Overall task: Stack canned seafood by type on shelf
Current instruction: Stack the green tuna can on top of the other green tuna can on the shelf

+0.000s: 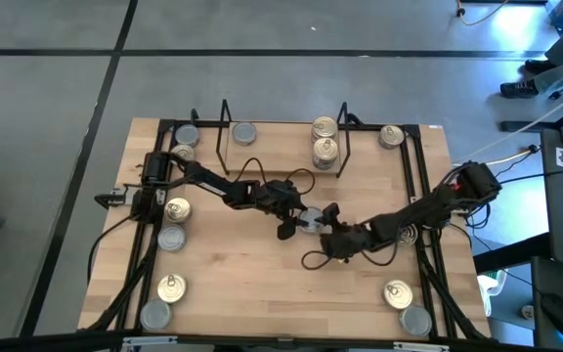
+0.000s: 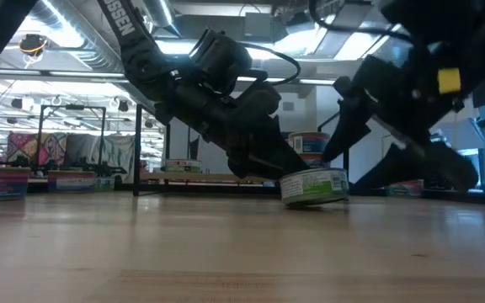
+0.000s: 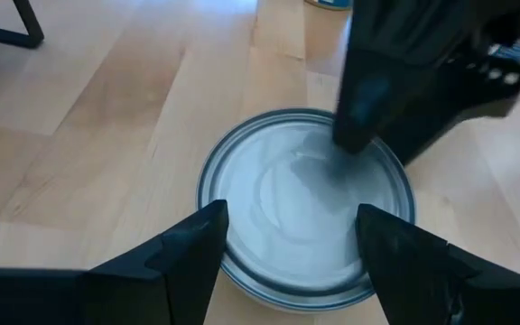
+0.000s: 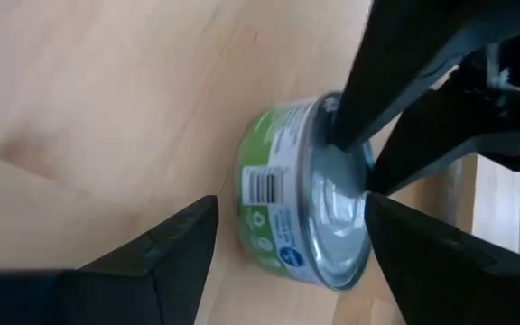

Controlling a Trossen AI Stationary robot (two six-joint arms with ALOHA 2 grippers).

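— High view first, working from the left: what lies along the left edge of the table?

— Tins of canned seafood in a column: a gold-lidded one, a plain grey one just below it, another gold lid lower down, and a grey one near the front corner. Two more sit near the left arm's base, up by the rear corner.

— And the shelf?

— The shelf is a light wooden board with black metal end frames at the back edge, with a grey-lidded tin between its uprights and two gold pull-tab tins towards its right end, one just in front of the other.

— Where are the grippers?

— Both meet at mid-table over one tin. The left gripper comes from the left; the left wrist view shows its fingers spread apart, straddling the tin's plain silver-grey lid without visibly clamping it. The right gripper reaches in from the right, its fingers also apart, one tip resting on that lid.

— How does the tin look?

— Short and round, with a green and white label and a barcode. The low view shows it tilted, one edge lifted off the wood.

— Further right?

— A gold lid at the rear right, and a gold and a grey tin at the front right.
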